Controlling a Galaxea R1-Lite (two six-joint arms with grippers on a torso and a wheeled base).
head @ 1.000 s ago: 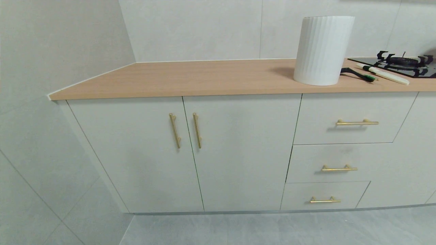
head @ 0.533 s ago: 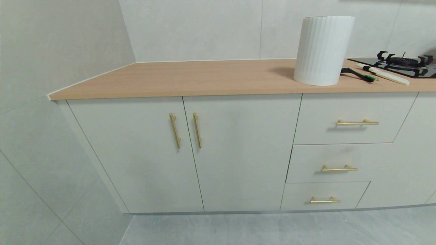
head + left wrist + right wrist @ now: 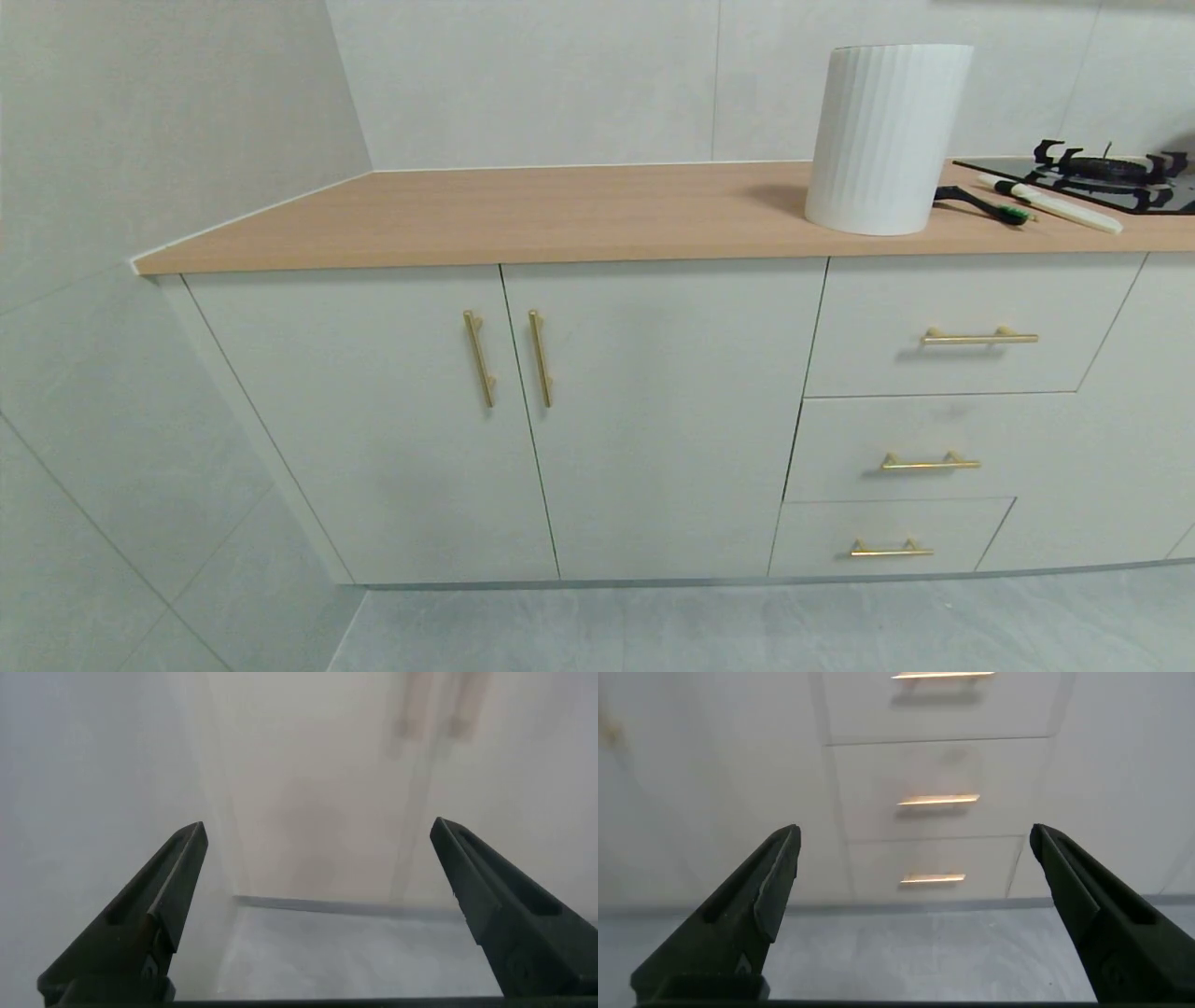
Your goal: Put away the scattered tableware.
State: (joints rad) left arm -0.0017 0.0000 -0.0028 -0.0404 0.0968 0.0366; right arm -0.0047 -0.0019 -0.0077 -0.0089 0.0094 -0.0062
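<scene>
On the wooden countertop [image 3: 523, 215] at the right stands a tall white ribbed holder [image 3: 885, 138]. Beside it lie a black utensil with a green tip [image 3: 985, 205] and a long white utensil with a dark end [image 3: 1050, 203], near the stove. My left gripper [image 3: 318, 849] is open, low down, facing the cabinet doors and the floor. My right gripper [image 3: 915, 849] is open too, low before the drawers [image 3: 938, 779], with nothing between its fingers.
A black gas stove [image 3: 1106, 177] sits at the far right of the counter. Below are two cabinet doors with gold handles [image 3: 509, 359] and three drawers [image 3: 952, 327] stacked at the right. A tiled wall closes the left side [image 3: 112, 280].
</scene>
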